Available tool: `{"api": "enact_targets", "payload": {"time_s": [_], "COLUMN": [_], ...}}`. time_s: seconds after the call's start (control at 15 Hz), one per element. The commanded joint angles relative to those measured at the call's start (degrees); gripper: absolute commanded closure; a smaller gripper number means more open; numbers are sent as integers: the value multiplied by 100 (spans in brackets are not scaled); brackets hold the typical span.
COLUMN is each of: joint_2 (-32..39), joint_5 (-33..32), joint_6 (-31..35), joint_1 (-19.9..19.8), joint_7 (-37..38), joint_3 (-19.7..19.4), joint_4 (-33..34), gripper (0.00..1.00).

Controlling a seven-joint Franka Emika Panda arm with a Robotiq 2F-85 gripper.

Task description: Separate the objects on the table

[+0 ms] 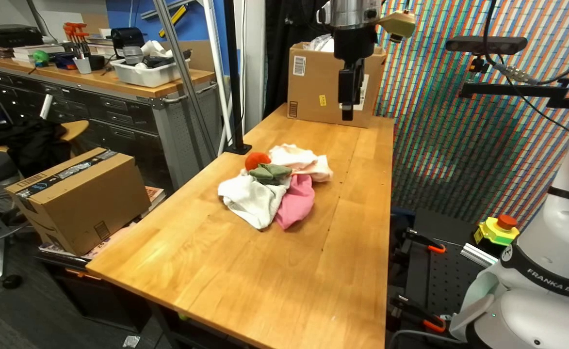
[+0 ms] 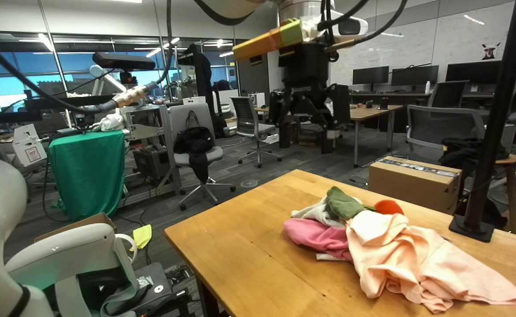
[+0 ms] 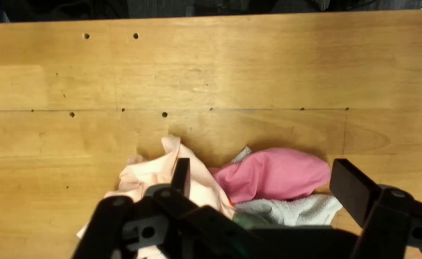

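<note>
A pile of soft things lies on the wooden table. A peach cloth spreads at one end, beside a pink cloth and a white-grey towel. A green item sits on top, next to a round orange thing. In the wrist view the peach cloth, pink cloth and towel show under the jaws; the green item is mostly hidden there. My gripper is open and empty, well above the table. In the wrist view its fingers are wide apart.
A cardboard box stands at one end of the table. A black post with a base plate is fixed at the table edge near the pile. Another cardboard box stands beside the table, lower down.
</note>
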Motion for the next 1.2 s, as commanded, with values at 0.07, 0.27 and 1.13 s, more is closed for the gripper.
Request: {"api": "enact_targets", "payload": {"time_s": [0.07,0.27,1.13], "joint_2": [516,824,2366], "joint_5": [-198,-143,-145], "joint_6": [883,1430,3117], "joint_1": [9,8,-256], "joint_7": [-166,-335,-900], "joint_3": [-26,-60,-259], "joint_4": [232,224,422], "gripper": [0,0,0]}}
